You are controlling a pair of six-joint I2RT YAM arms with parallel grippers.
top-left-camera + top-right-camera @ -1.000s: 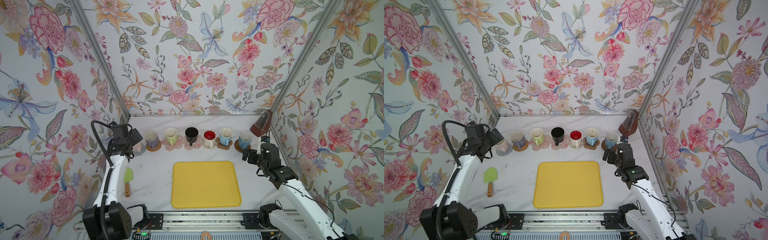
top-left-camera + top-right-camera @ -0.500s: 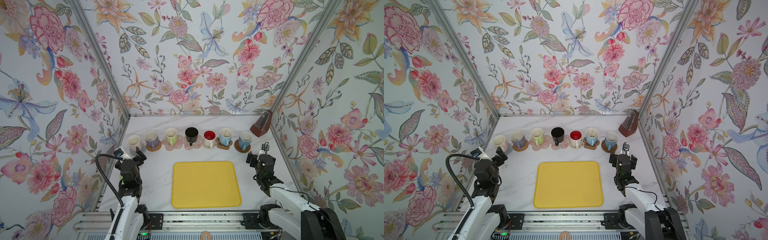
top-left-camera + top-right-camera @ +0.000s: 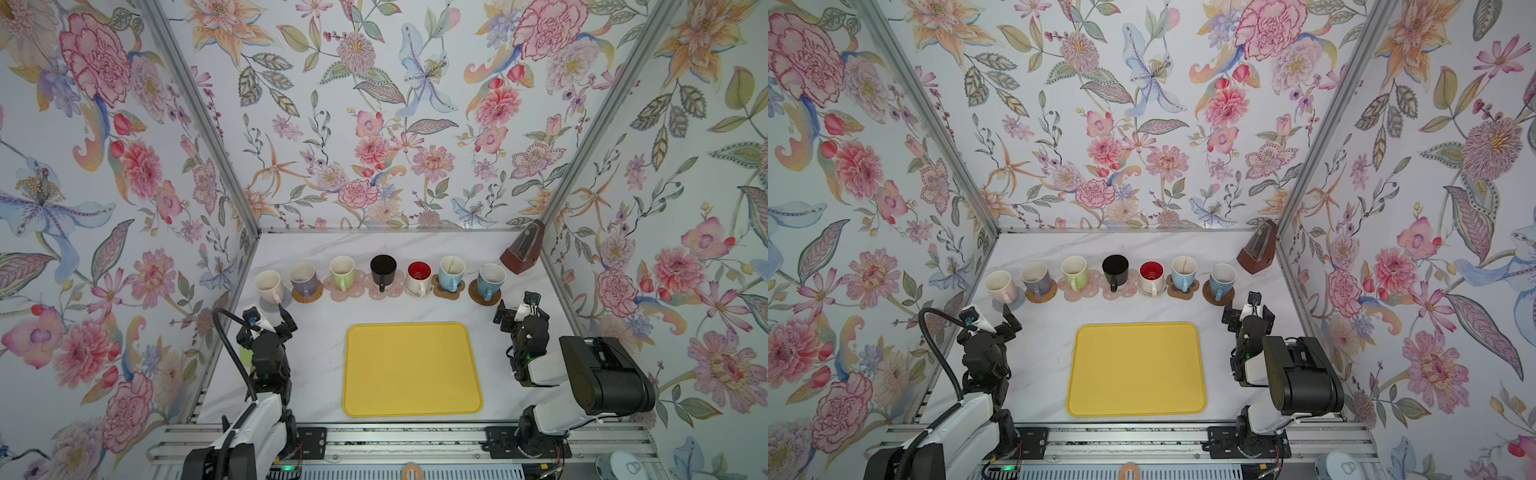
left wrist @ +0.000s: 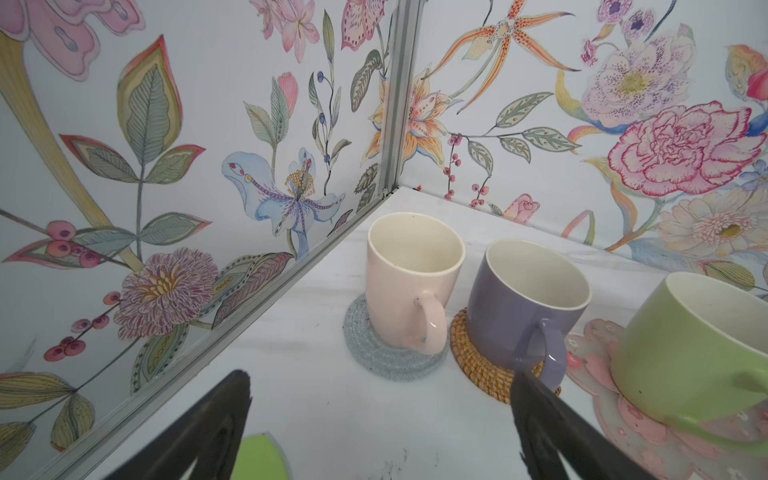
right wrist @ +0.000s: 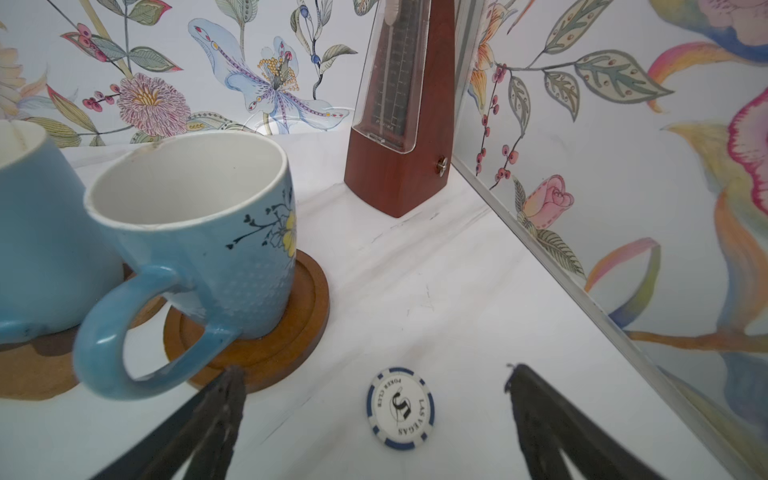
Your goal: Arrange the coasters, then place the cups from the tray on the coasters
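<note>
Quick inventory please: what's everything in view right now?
cups: seven, cream, lavender, green, black, red-lined white, two light blue; back row, one per coaster
coasters: seven, grey, rattan, two pink, beige, brown paw, dark wood; under the cups
tray: one, yellow, centre front, bare
metronome: one, brown, back right corner
poker chip: one, white-blue, by right gripper
spatula: one, green, left edge, mostly hidden
left gripper: one, black, open, facing cream cup
right gripper: one, black, open, near right-end blue cup
</note>
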